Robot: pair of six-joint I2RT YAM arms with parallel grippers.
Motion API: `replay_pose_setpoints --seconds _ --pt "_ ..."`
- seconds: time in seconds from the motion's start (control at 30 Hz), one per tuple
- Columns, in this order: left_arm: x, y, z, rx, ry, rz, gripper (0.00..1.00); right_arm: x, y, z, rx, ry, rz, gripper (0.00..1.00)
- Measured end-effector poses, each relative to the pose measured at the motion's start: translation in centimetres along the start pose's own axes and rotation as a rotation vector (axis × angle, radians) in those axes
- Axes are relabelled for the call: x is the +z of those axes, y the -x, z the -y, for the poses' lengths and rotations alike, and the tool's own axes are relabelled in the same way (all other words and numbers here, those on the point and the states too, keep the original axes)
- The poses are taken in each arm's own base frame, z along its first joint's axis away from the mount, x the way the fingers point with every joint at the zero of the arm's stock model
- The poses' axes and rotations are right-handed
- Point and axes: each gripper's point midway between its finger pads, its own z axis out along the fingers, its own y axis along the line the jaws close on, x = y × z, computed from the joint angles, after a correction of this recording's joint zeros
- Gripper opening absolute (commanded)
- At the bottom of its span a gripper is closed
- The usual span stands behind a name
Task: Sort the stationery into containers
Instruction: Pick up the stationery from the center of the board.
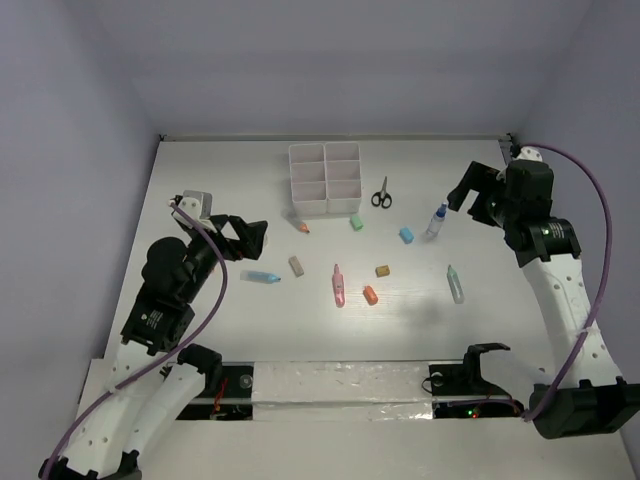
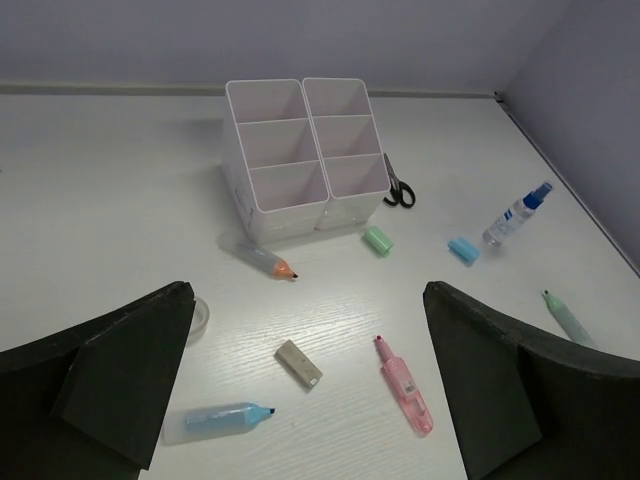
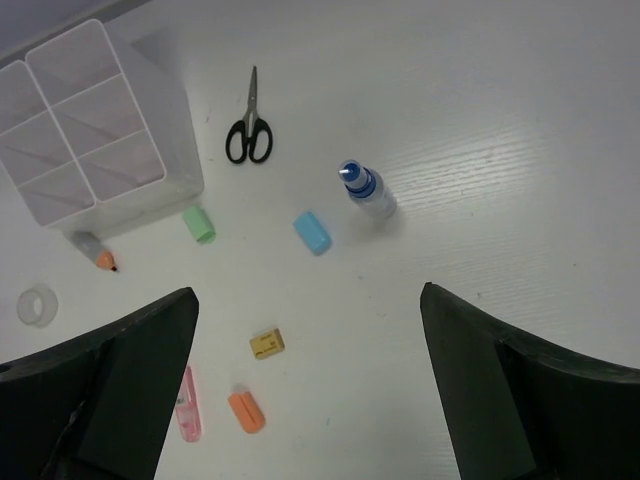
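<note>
The left gripper (image 2: 308,288) is spread wide and holds nothing, poised over the table's (image 1: 200,180) left half. Ahead of its fingers lie a tan eraser (image 2: 299,363) and a pink marker (image 2: 405,385), with a light-blue marker (image 2: 218,420) left of the eraser. Beyond them stands the white organiser (image 2: 270,215), two columns by three rows, every compartment showing only bare plastic. An orange-tipped marker (image 2: 258,256) lies just before its front wall, a green bit (image 2: 378,241) near its front right corner, and black scissors (image 2: 397,185) just beside its right side. The right gripper (image 3: 309,288), likewise wide open and empty, hangs over the right half. A blue-capped bottle (image 3: 368,190) stands upright ahead of it, with a blue bit (image 3: 312,232) just left of the bottle.
</note>
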Motion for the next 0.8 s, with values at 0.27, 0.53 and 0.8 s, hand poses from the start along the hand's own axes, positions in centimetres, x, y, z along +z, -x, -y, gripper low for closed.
replay_pose_setpoints --seconds 0.27,0.53,0.8 --pt "0.1 -0.1 0.0 0.015 -0.005 -0.006 0.99 2.9 -1.6 1.8 -0.019 -0.095 -0.066 0.99" --pt "0.4 -0.6 0.3 0.026 -0.022 -0.027 0.99 7.2 -5.1 3.5 -0.041 -0.173 -0.197 0.99" --pt "0.7 -0.9 0.4 0.027 -0.031 -0.039 0.99 11.7 -8.6 4.0 -0.105 -0.223 -0.318 0.88"
